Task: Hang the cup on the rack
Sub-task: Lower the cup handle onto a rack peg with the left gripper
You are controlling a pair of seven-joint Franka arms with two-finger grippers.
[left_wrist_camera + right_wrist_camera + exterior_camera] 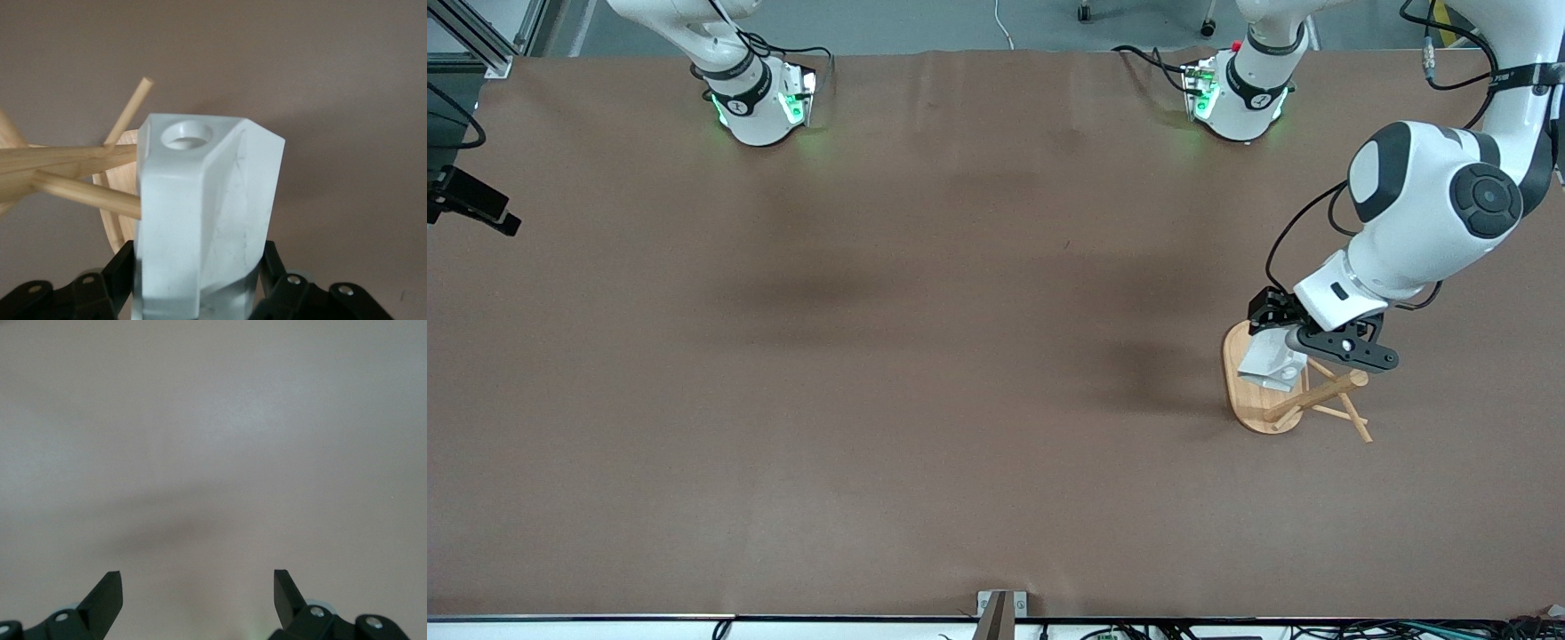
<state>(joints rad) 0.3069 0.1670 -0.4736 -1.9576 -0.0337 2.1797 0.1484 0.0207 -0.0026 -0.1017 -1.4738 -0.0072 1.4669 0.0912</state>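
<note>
The left gripper (1282, 348) is clamping the white cup (1272, 366) over the bamboo rack (1303, 398) at the left arm's end of the table, a peg (87, 195) touching the cup's side. The right gripper (198, 588) is waiting over bare table (925, 356), fingers spread wide, holding nothing.

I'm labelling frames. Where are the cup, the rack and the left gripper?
cup (200, 220): left wrist view, a flat side face.
rack (1249, 400): front view, bare part of the oval base.
left gripper (1282, 356): front view, between its fingers.
</note>
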